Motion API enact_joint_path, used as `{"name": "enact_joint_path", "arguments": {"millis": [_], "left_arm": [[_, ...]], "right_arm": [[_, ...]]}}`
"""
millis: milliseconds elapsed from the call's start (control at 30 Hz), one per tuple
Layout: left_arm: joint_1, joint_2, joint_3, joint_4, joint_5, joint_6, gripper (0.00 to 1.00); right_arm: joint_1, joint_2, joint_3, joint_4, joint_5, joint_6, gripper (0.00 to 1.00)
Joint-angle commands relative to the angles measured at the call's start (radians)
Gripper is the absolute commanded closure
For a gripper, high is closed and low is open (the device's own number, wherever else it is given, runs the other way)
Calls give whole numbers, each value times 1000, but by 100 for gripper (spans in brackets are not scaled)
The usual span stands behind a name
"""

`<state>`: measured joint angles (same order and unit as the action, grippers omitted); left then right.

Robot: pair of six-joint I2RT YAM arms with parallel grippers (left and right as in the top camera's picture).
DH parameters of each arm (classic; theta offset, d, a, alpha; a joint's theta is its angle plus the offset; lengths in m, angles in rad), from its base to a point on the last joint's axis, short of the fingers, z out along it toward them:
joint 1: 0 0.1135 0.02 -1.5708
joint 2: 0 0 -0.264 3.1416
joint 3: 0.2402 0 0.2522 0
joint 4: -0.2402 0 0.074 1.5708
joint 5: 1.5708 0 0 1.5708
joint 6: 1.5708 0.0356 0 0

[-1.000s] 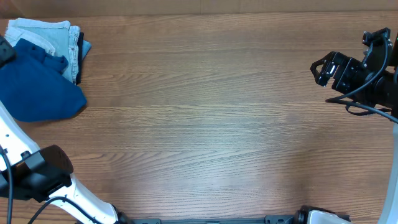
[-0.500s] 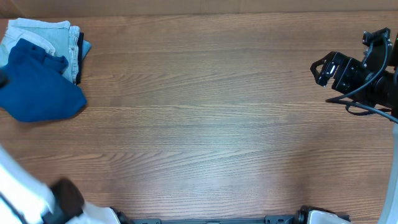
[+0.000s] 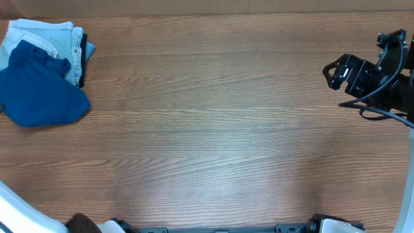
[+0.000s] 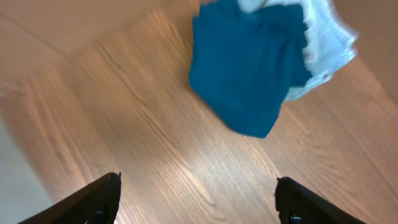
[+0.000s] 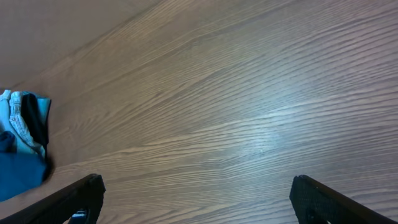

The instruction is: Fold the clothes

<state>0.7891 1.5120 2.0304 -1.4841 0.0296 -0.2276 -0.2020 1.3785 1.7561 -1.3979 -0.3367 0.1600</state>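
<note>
Shirt lies bunched on the surface, partly over jeans, ahead of the left end effector, whose fingers are spread and empty. The right end effector, likewise spread and empty, is well apart from it.

The shirt is laid near the far left corner of the table. Its far part is rested on the folded jeans, which are placed behind it, close to the far edge, and are seen just past its right side. The right gripper is held by the right edge, toward the far corner, well apart from both garments.
</note>
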Motion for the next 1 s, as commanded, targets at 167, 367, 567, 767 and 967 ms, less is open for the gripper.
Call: {"name": "enact_joint_path", "arguments": {"millis": [167, 367, 567, 767, 967], "left_arm": [[262, 142, -325, 210, 414, 243, 18], [317, 335, -353, 256, 570, 311, 18], [317, 442, -353, 314, 603, 364, 19], [317, 455, -353, 459, 644, 433, 12], [298, 478, -357, 498, 780, 628, 0]], "right_arm": [[-1, -3, 24, 3, -5, -5, 0], [-1, -3, 24, 4, -5, -4, 0], [-1, -3, 24, 3, -5, -4, 0], [-1, -3, 24, 2, -5, -5, 0], [-1, -3, 24, 3, 7, -5, 0]]}}
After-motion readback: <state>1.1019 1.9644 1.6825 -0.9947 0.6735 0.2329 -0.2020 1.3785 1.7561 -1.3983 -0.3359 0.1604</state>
